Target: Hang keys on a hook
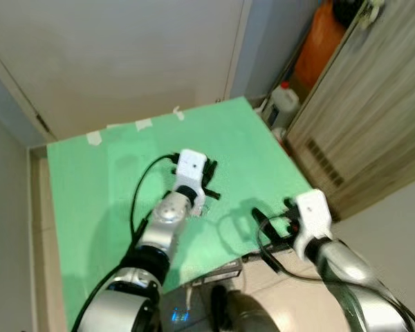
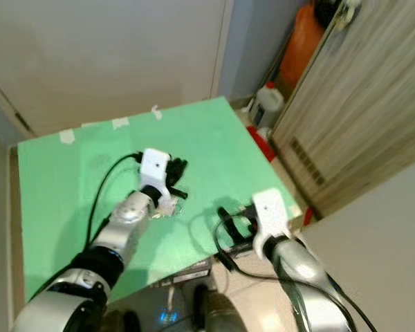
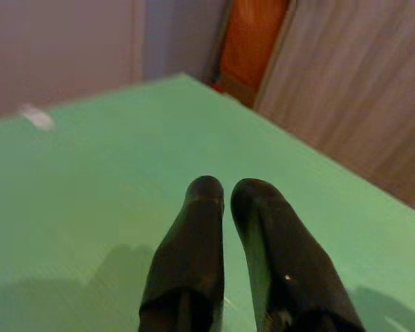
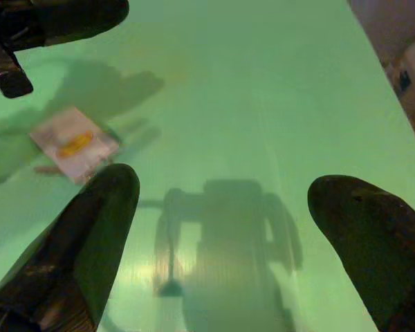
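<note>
Near the middle of the head view, the left gripper (image 1: 209, 181) hangs low over the green mat (image 1: 90, 187), its two black fingers (image 3: 194, 242) pressed almost together with nothing between them. The keys, a small clear tag with an orange mark (image 4: 75, 143), lie flat on the mat just beside and beneath that gripper. At the lower right of the frame, over the mat's near edge, the right gripper (image 1: 273, 216) hovers with its fingers (image 4: 90, 228) spread wide and empty.
</note>
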{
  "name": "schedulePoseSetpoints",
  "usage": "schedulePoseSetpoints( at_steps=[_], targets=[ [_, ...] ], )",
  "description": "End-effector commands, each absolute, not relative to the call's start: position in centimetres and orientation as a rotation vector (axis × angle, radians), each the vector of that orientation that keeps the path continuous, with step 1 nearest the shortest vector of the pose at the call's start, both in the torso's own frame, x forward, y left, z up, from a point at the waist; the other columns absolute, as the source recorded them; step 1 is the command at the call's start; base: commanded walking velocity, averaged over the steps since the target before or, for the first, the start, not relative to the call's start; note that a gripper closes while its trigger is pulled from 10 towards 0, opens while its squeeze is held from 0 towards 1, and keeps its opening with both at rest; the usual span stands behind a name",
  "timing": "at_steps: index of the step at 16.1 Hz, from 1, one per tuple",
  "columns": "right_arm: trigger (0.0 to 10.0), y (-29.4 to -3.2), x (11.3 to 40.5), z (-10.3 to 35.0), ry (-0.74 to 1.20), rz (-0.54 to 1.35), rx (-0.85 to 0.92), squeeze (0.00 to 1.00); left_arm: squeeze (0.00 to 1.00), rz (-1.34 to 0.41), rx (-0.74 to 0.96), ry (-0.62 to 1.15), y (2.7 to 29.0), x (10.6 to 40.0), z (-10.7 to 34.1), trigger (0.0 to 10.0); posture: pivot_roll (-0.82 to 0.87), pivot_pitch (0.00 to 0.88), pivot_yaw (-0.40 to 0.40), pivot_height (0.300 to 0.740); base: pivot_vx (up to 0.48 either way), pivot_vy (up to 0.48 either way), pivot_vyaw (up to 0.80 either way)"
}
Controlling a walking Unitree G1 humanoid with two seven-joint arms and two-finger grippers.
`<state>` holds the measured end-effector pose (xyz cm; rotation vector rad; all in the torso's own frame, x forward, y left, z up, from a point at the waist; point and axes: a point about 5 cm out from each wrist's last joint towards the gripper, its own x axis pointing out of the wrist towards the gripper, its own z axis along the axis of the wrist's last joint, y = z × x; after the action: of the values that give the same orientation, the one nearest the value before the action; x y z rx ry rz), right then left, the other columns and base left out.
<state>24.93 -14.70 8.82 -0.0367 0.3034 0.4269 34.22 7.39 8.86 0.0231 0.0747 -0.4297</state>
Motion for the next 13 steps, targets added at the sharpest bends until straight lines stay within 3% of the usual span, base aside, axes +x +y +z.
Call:
schedulePoseSetpoints(
  at_steps=[1, 2, 3, 10, 13],
  targets=[
    [10.0, -14.4, 25.4, 8.6, 0.299, 0.438, -0.036, 0.0, 0.0, -0.437, 0.051, 0.082, 7.0, 34.1, 8.8, 0.0, -0.09, 0.043, -0.099, 0.732, 0.0, 0.0, 0.0],
    [10.0, -13.9, 26.2, 8.8, 0.282, 0.448, -0.031, 0.0, 0.0, -0.426, 0.118, 0.09, 7.2, 34.1, 8.7, 3.0, -0.08, 0.036, -0.103, 0.732, 0.0, 0.0, 0.0],
    [10.0, -13.6, 26.6, 8.8, 0.275, 0.455, -0.03, 0.0, 0.0, -0.449, 0.153, 0.099, 7.0, 33.8, 8.3, 10.0, -0.07, 0.027, -0.107, 0.732, 0.0, 0.0, 0.0],
    [10.0, -13.2, 27.9, 8.4, 0.25, 0.465, -0.037, 0.0, 0.0, -0.403, 0.157, 0.111, 6.5, 32.8, 7.2, 10.0, -0.07, 0.008, -0.101, 0.732, 0.0, 0.0, 0.0],
    [10.0, -13.2, 28.1, 8.2, 0.244, 0.466, -0.04, 0.0, 0.0, -0.396, 0.178, 0.072, 6.1, 33.0, 7.9, 10.0, -0.07, 0.004, -0.097, 0.732, 0.35, -0.324, 0.0]
  ],
)
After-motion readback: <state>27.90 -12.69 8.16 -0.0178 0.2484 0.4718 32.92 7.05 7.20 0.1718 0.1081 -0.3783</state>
